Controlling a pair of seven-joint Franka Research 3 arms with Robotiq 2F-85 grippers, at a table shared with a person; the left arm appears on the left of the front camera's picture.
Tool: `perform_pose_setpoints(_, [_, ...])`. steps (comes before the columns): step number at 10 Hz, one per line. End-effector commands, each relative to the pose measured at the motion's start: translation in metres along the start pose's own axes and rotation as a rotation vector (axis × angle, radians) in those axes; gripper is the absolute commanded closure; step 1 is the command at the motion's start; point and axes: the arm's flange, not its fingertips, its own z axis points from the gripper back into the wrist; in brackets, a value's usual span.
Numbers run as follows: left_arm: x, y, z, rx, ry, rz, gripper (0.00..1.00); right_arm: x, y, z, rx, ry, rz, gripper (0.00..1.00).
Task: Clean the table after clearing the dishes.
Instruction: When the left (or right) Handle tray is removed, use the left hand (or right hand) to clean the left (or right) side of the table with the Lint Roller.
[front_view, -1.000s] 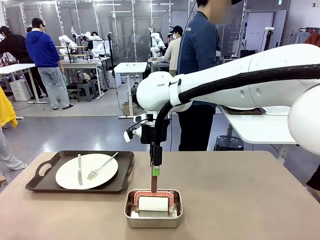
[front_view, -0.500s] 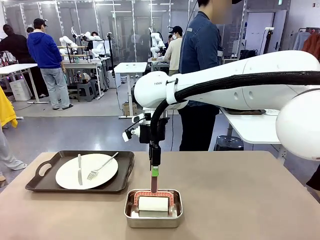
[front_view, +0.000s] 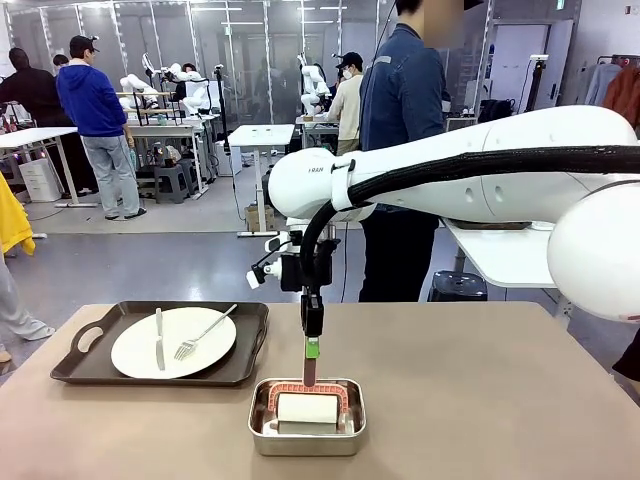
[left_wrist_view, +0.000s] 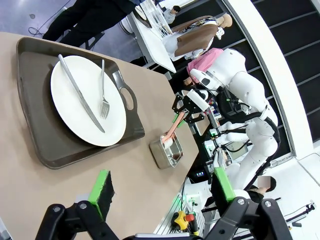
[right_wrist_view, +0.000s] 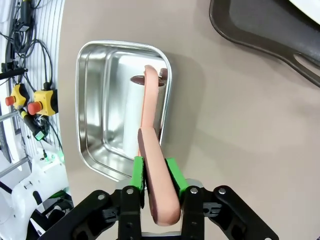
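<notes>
Right gripper (front_view: 312, 349), front view: black fingers with green pads point straight down, clamped on the upright pink handle (front_view: 309, 372) of a roller (front_view: 306, 407). The roller is a white cylinder in a reddish frame. It lies in a shiny rectangular steel pan (front_view: 306, 440) with rounded corners, near the front edge of the matte beige table (front_view: 480, 400). Left of the pan and apart from it is a dark rectangular tray (front_view: 245, 345) with cut-out handles, holding a flat round white plate (front_view: 135, 355). A silver knife (front_view: 159, 338) and fork (front_view: 203, 332) lie on the plate. A person (front_view: 400, 150) in a denim jacket stands at the far side.

Left wrist view: left gripper (left_wrist_view: 162, 184) has its jaws wide apart with nothing between them, above the table (left_wrist_view: 30, 200). Ahead are the tray (left_wrist_view: 30, 100), plate (left_wrist_view: 70, 115), knife (left_wrist_view: 80, 95) and fork (left_wrist_view: 103, 95). The pan (left_wrist_view: 167, 154) sits past the tray corner, the pink handle (left_wrist_view: 172, 129) rising from it.

Right wrist view: right gripper (right_wrist_view: 156, 176) presses its pads on both sides of the smooth pink handle (right_wrist_view: 150, 125), which runs down into the pan (right_wrist_view: 92, 110) with its mirror-like walls. The tray's curved dark handle (right_wrist_view: 260, 35) is at the top, apart from the pan. The table (right_wrist_view: 240, 140) is plain and matte.
</notes>
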Motion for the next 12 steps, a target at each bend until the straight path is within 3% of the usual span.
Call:
perform_pose_setpoints(1, [-0.003, -0.002, 0.003, -0.001, 0.009, -0.01, 0.0, 0.007, 0.004, 0.011, -0.001, 0.024, -0.02, 1.0])
perform_pose_setpoints(4, [-0.003, -0.002, 0.003, -0.001, 0.009, -0.01, 0.0, -0.006, 0.048, 0.03, -0.055, 0.032, -0.091, 1.0])
perform_pose_setpoints(5, [-0.003, -0.002, 0.003, -0.001, 0.009, -0.01, 0.0, -0.026, 0.071, 0.041, -0.081, -0.004, -0.158, 0.89])
perform_pose_setpoints(9, [-0.003, -0.002, 0.003, -0.001, 0.009, -0.01, 0.0, -0.135, 0.14, 0.068, -0.218, -0.287, -0.619, 0.89])
perform_pose_setpoints(12, [-0.003, -0.002, 0.003, -0.001, 0.009, -0.01, 0.0, -0.178, 0.172, 0.078, -0.202, -0.424, -0.971, 0.89])
